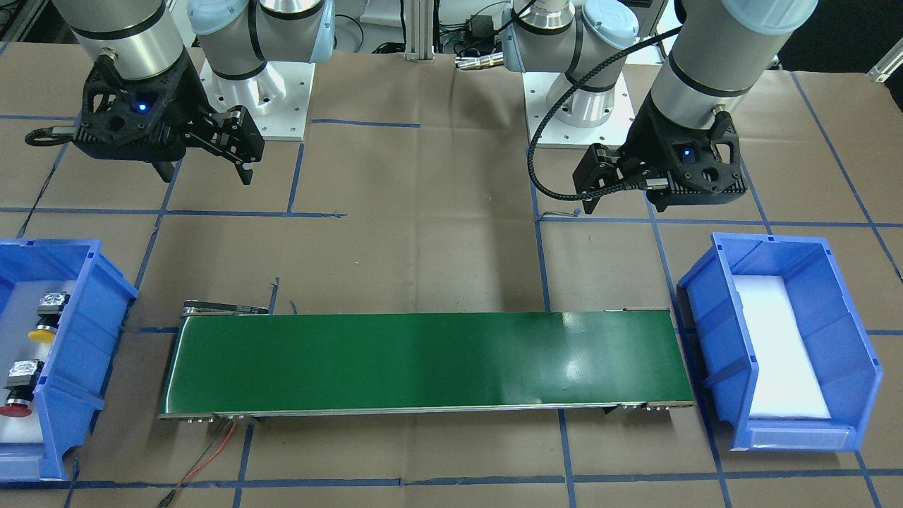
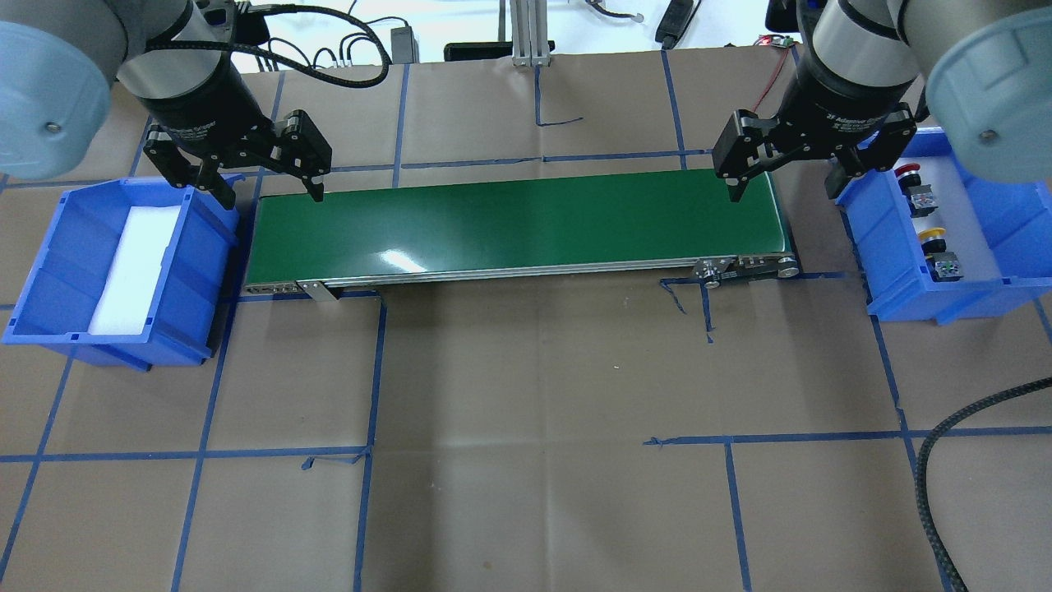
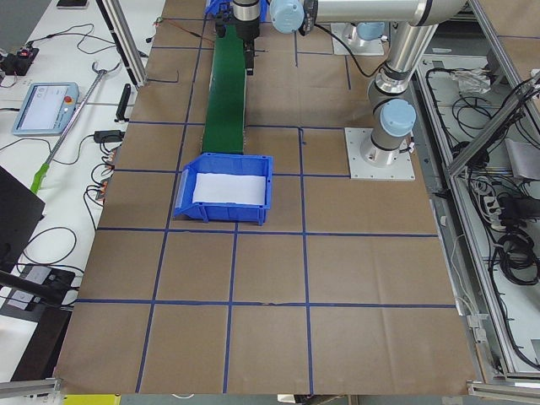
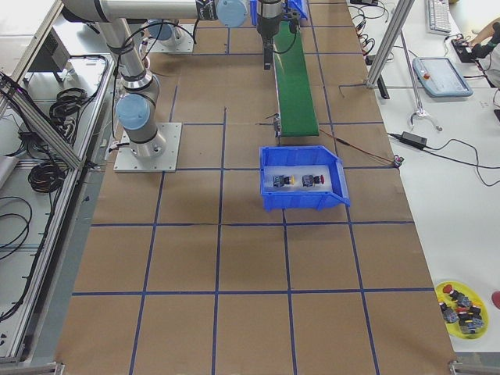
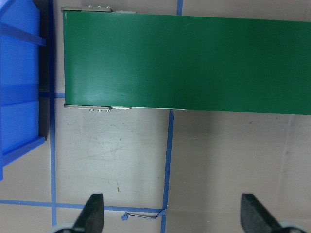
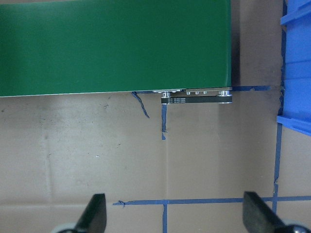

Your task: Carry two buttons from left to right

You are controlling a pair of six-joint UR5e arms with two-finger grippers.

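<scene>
Staging: yellow button (image 2: 931, 237), red button (image 2: 907, 171) in bin (image 2: 892, 308) by right claw (image 2: 787, 191).
It and left claw (image 2: 271, 197) gape empty at belt (image 2: 509, 222) ends, probably for relay.

The worktop (image 2: 526, 411) is brown with a blue tape grid; the conveyor belt (image 2: 509, 222) is plain dark green. The left bin (image 2: 49, 263) and right bin (image 2: 904, 300) are blue with white liners, and the yellow-capped button (image 1: 48, 314) and red-capped button (image 1: 20, 388) have black collars.
</scene>
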